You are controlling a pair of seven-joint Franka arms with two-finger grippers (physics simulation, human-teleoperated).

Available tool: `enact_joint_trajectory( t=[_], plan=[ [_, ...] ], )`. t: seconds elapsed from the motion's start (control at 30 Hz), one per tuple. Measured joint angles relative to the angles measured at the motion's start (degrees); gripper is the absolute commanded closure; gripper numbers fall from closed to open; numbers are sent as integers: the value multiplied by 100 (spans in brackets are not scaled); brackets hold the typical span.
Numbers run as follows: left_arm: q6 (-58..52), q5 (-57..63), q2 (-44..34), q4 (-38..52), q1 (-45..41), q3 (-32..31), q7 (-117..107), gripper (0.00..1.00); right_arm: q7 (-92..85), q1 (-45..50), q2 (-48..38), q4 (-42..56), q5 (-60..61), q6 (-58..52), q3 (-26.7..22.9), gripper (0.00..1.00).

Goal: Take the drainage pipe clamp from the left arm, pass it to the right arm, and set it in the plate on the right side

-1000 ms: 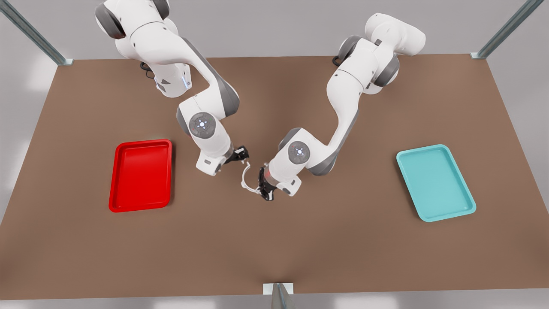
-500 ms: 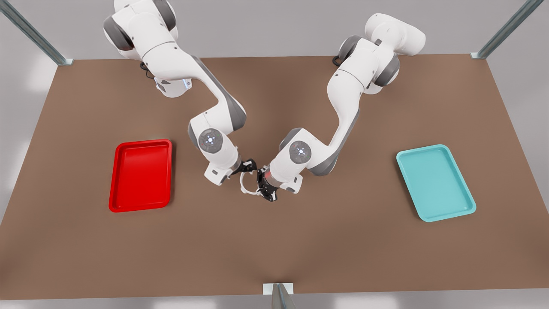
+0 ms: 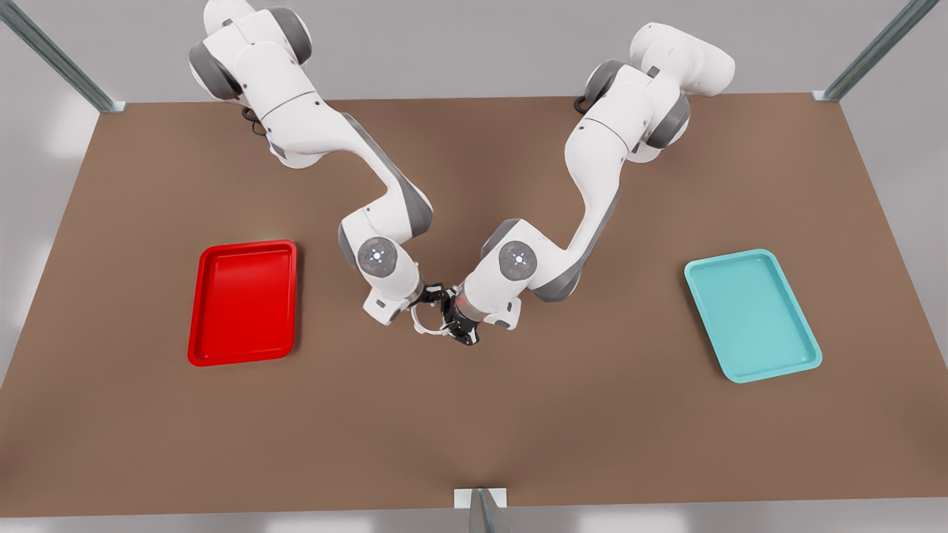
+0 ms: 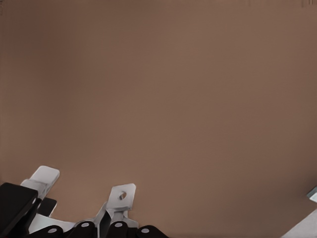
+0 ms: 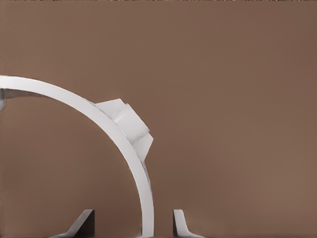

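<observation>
Front view: both grippers meet mid-table, between red tray (image 3: 243, 302) and teal tray (image 3: 752, 314). Clamp (image 3: 419, 320) hangs between them, above the table. Arm on front view's right carries left gripper (image 3: 459, 327), pinching one end of clamp. Right gripper (image 3: 432, 291), on the other arm, sits at the other end.

Left wrist view: left gripper (image 4: 99, 232) narrow, gripping clamp (image 4: 120, 198) below its holed tab.

Right wrist view: clamp (image 5: 119, 136) arc runs down between the spread fingers (image 5: 181, 223), not yet pinched.

Vs 1.0 s ago: right gripper has closed in on clamp; left barely moved.
</observation>
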Motion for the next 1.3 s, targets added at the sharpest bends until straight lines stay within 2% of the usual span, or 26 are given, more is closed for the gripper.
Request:
enact_joint_trajectory(
  t=[0.13,0.17,0.3,0.33,0.37,0.47,0.57,0.7,0.8,0.83,0.93,1.0,1.13,1.3],
  plan=[
    [1,-3,-5,1,3,2,-69,79,-76,30,-2,50,94,11,0,79],
    [2,3,-5,0,3,1,-87,51,-72,28,-1,56,76,7,0,79],
    [3,40,-12,0,15,15,-176,50,-22,11,-7,112,-7,-14,1,79],
    [2,41,-13,0,16,16,-192,3,-10,12,-7,132,-16,-21,0,79],
    [-2,43,-13,0,17,13,-208,0,1,15,-7,153,-24,-27,1,79],
    [-48,47,-62,-1,30,14,-253,0,31,3,-20,178,-39,-47,1,79],
    [-457,72,-544,-1,453,-112,-292,0,56,-24,-36,173,-44,-66,-6,79],
    [-1891,75,-1352,26,2257,-729,263,0,71,-130,-120,-17,-77,-113,-51,79],
    [-3114,752,-1673,85,2952,-779,1662,0,-71,-838,-526,-674,-341,-142,-94,79],
    [-3442,954,-1930,-45,3149,-805,2282,0,-175,-1162,-631,-818,-503,-149,-99,79],
    [-3970,1414,-3626,-1916,3508,-349,4538,0,-621,-2230,-822,-1020,-1265,-158,-124,79],
    [-4189,1610,-4121,-2272,3399,-186,5730,0,-1008,-2913,-761,-942,-1693,-135,-130,79],
    [-4565,1748,-4112,-2315,3517,-119,7637,0,-1797,-3653,-593,-1052,-2349,151,-132,79],
    [-4888,1778,-4000,-2335,3472,-132,9448,0,-2571,-3744,-994,-2187,-2673,800,-131,79]
  ],
)
